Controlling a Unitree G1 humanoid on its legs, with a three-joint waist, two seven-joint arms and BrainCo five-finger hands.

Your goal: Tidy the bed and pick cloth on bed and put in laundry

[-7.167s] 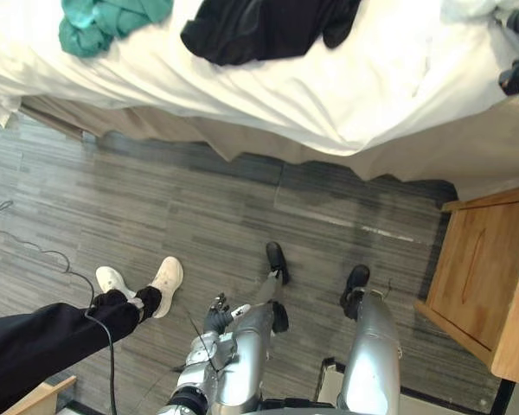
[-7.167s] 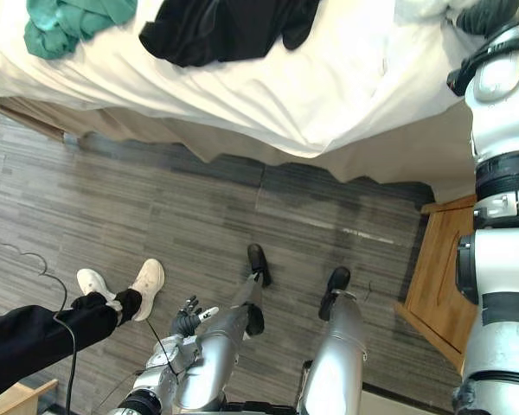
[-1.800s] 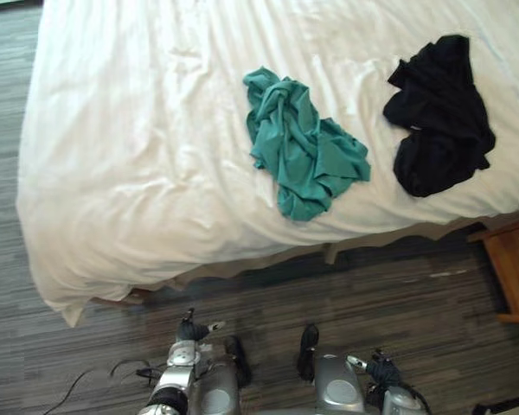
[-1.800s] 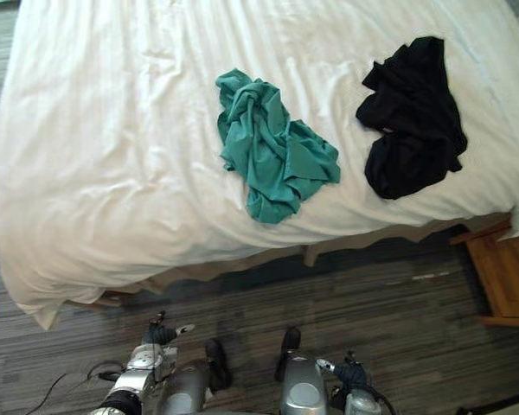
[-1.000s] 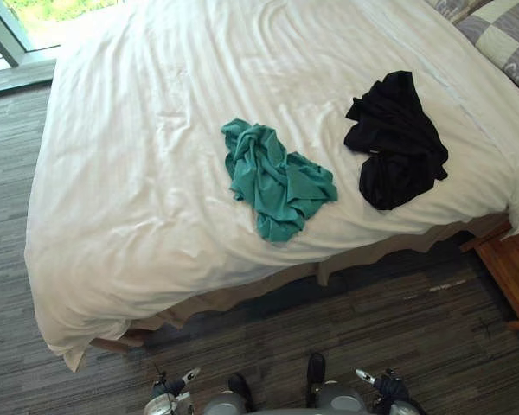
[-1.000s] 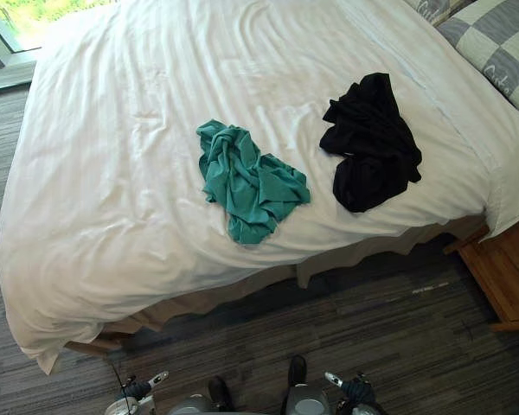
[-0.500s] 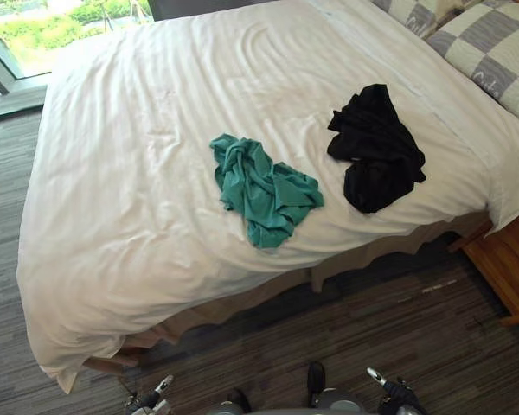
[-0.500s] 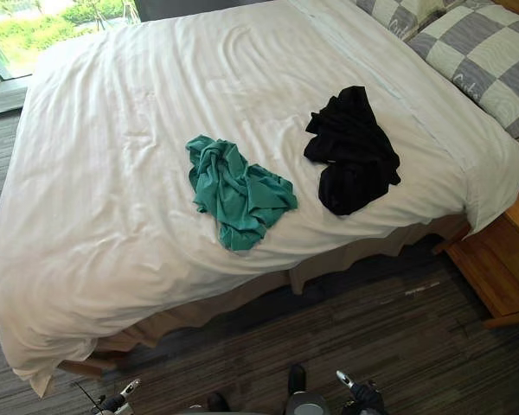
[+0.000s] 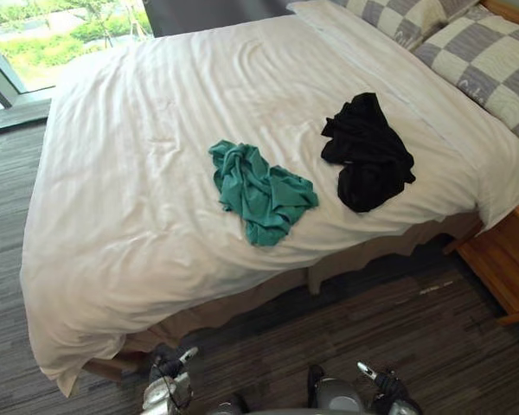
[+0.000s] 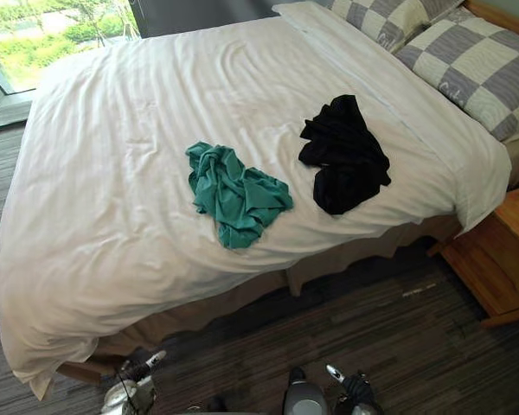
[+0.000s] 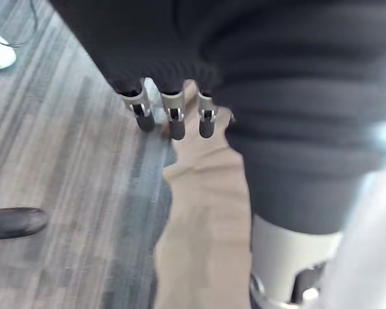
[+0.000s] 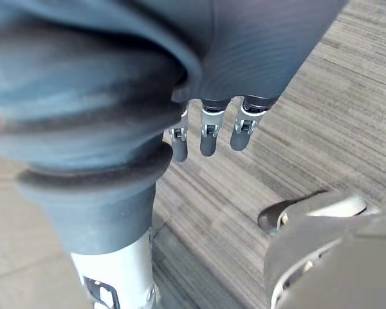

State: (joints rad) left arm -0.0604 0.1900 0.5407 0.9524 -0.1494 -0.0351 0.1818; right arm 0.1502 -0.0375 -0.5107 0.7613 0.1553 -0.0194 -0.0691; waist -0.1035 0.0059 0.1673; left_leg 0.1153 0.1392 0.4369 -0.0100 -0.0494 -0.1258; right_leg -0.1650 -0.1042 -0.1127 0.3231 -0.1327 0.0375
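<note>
crumpled green cloth (image 9: 261, 192) | bunched black cloth (image 9: 368, 156) | left hand (image 11: 175, 122), right hand (image 12: 208, 138): fingers straight, empty

A bedroom is showing: checked pillows (image 9: 493, 60) are lying at the head of a wide white bed (image 9: 138, 216), a wooden nightstand (image 9: 506, 268) standing just beside it.

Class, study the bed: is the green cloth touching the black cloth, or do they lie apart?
Apart. The left eye view shows a strip of bare white sheet between the green cloth and the black cloth.
</note>
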